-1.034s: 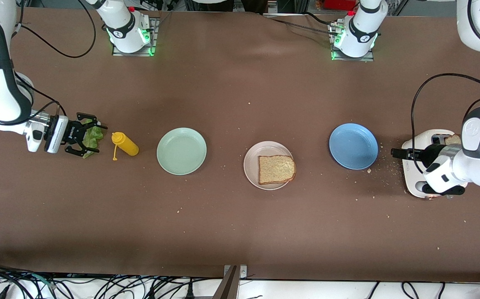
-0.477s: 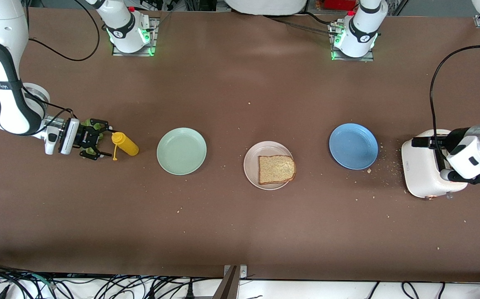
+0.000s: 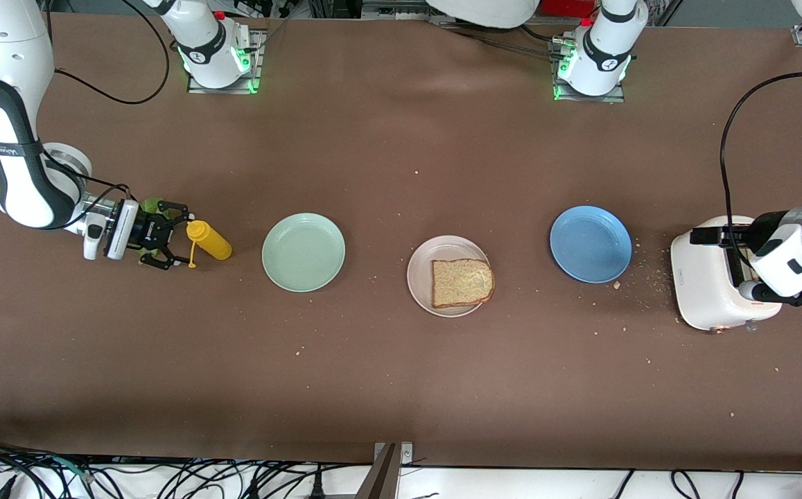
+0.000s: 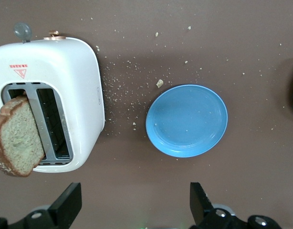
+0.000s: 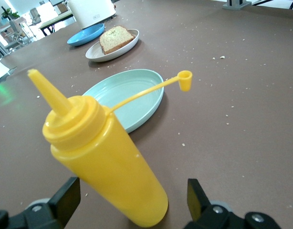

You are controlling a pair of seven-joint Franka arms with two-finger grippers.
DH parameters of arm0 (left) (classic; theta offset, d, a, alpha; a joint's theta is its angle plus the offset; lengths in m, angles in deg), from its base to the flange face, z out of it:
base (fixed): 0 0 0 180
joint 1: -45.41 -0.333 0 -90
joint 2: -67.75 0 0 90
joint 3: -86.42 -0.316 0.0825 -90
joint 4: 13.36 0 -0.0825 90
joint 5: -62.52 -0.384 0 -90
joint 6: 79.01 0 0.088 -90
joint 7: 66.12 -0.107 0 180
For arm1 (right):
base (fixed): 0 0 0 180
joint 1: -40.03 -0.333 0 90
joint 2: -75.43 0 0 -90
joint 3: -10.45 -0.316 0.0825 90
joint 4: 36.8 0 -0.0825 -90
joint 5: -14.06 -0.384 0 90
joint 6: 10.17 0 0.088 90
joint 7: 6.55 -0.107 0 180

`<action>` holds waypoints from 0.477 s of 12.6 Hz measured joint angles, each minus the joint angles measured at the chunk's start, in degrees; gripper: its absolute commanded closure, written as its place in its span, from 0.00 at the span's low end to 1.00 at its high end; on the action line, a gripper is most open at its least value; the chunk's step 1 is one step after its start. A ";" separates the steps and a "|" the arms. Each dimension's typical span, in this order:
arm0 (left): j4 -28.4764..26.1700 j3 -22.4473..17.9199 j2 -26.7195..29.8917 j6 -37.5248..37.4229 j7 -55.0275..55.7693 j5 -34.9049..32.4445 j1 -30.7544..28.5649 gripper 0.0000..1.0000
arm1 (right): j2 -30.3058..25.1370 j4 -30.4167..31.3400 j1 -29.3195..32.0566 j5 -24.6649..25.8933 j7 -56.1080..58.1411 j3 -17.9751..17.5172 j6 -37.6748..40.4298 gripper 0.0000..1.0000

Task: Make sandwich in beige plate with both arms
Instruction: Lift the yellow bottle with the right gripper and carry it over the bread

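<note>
Open left gripper [image 4: 132, 210] over toaster [image 4: 84, 95] — toast [image 4: 17, 138] in slot.

Place: robotics lab
Evidence: bolted arm bases [image 3: 215, 52] on a brown tabletop [image 3: 387, 374], loose cables [image 3: 165, 478] along its edge

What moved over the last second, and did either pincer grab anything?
Right pincer moved off the lettuce to the mustard bottle, open. Left pincer pulled back over the toaster, open, empty. Plates and the slice stayed.
</note>
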 measured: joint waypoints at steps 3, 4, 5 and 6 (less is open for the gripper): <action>0.00 0.00 0.00 0.00 0.00 0.00 0.27 0.00 | 1.65 -0.01 -0.09 -2.46 0.61 -1.13 0.12 0.96; 0.00 0.00 0.00 0.00 0.00 0.00 0.30 0.00 | 1.95 -0.03 -0.11 -2.65 1.11 -1.24 0.12 1.00; 0.00 0.00 0.00 0.00 0.01 0.00 0.31 0.00 | 2.02 -0.04 -0.11 -2.73 1.56 -1.26 0.11 1.00; 0.00 0.00 0.00 0.00 0.01 0.00 0.31 0.00 | 2.01 -0.15 -0.09 -2.78 1.72 -1.25 0.03 1.00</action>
